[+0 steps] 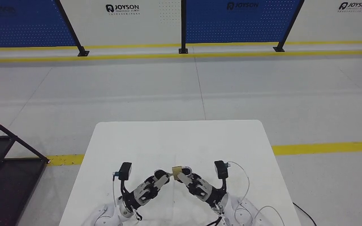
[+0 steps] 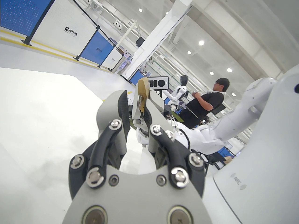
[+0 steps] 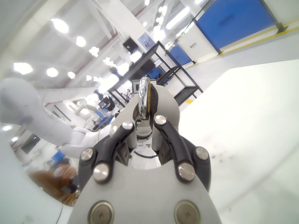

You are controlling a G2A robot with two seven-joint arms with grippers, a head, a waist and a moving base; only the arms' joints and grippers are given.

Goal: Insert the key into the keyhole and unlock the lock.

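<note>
Lock was squeezed tight in the right gripper, above the table. Left gripper was by the key; its grip I could not tell.

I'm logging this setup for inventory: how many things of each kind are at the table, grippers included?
Grippers: 2 (left gripper, right gripper)
Brass lock: 1
White table: 1
Key: 1
Total: 5
</note>
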